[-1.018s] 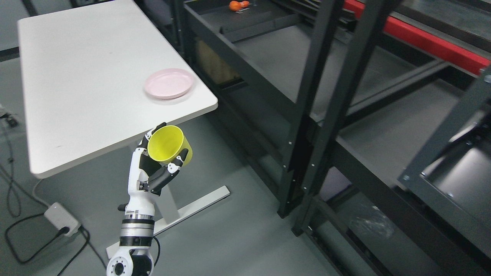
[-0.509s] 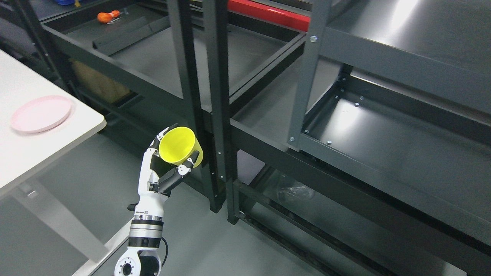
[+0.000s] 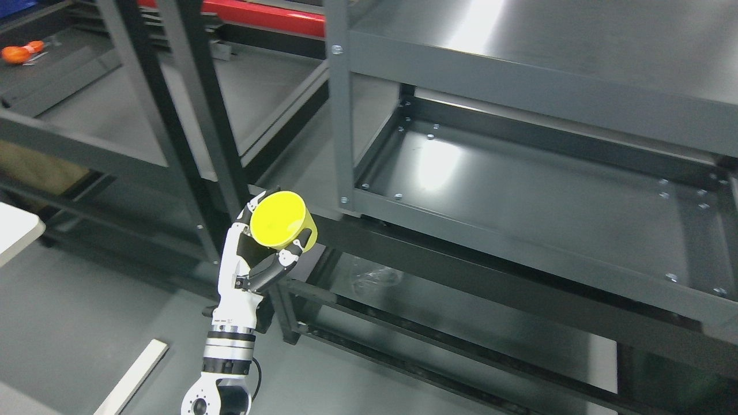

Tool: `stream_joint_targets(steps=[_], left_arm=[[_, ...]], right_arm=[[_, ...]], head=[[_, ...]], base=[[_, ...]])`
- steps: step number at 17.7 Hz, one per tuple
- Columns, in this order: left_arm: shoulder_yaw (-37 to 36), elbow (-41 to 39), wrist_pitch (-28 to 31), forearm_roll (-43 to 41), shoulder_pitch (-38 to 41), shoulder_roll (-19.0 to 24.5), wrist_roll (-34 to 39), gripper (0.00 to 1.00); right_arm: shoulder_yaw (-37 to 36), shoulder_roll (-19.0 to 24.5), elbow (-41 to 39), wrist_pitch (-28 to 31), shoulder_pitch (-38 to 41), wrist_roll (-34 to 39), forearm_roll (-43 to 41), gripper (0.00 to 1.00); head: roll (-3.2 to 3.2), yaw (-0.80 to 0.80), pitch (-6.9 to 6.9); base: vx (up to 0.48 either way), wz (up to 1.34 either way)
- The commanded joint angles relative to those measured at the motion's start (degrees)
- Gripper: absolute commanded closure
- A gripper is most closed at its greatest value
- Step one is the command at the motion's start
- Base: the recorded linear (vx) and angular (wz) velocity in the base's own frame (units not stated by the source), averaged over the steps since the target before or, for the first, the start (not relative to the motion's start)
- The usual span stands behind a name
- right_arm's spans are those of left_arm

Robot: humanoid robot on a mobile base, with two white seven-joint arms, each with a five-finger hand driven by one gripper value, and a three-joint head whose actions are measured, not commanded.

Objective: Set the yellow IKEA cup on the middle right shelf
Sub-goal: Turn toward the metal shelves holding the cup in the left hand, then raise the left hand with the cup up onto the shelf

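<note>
Cup [image 3: 282, 222]: yellow, small; judged light and stiff plastic, smooth-walled, likely slippery, unlikely to break if dropped. Mouth tilted up toward the camera, interior empty. Outer wall visible on the lower right side.

Best hold, by judgement: around the wall below the rim, thumb opposite fingers; squeeze moderate, since thin plastic may flex.

Location: in the air, in front of the dark racking, left of the gray shelf [image 3: 536, 190] and lower in the picture than its front lip; not touching any shelf.

Left hand [image 3: 259, 259]: clenched round the cup from below and behind, fingertips [image 3: 297, 246] wrapped to the wall at the lower right, thumb at the upper left rim. Forearm rising from the bottom edge.

Right hand: not visible.

Other entries: orange item [image 3: 17, 53] on the far left rack; white tabletop corner [image 3: 14, 230] at left edge; crumpled clear plastic [image 3: 375, 276] on the lower level.

Stage, by judgement: carry under way, placement not yet done.
</note>
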Motion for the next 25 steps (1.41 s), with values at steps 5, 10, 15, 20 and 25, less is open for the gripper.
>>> stream_joint_targets(steps=[5, 10, 15, 20, 25], left_arm=[[-7.46, -0.36, -4.99, 0.09, -1.21, 1.0, -0.15, 0.98], [-10.81, -0.53, -11.4, 0.0, -1.65, 1.0, -0.68, 0.98], [-12.74, -1.23, -22.11, 0.0, -1.82, 1.0, -0.77, 0.98], [-16.44, -4.75, -26.45, 0.0, -8.48, 1.0, -0.68, 0.98], [-16.35, -4.75, -21.89, 0.0, -19.99, 1.0, -0.59, 0.98]], right_arm=[[0.97, -1.0, 0.0, 0.04, 0.8, -0.04, -1.41, 0.01], [0.97, -1.0, 0.0, 0.04, 0.8, -0.04, -1.41, 0.01], [0.97, -1.0, 0.0, 0.04, 0.8, -0.04, -1.41, 0.01], [0.97, -1.0, 0.0, 0.04, 0.8, -0.04, -1.41, 0.01], [0.97, -1.0, 0.0, 0.04, 0.8, -0.04, -1.41, 0.01]], head=[[0.0, 0.0, -0.01], [0.0, 0.0, -0.01], [0.0, 0.0, -0.03], [0.0, 0.0, -0.03], [0.0, 0.0, -0.03]], base=[[-0.017, -0.4], [-0.007, -0.33], [0.003, -0.11], [0.016, -0.07], [0.013, -0.07]])
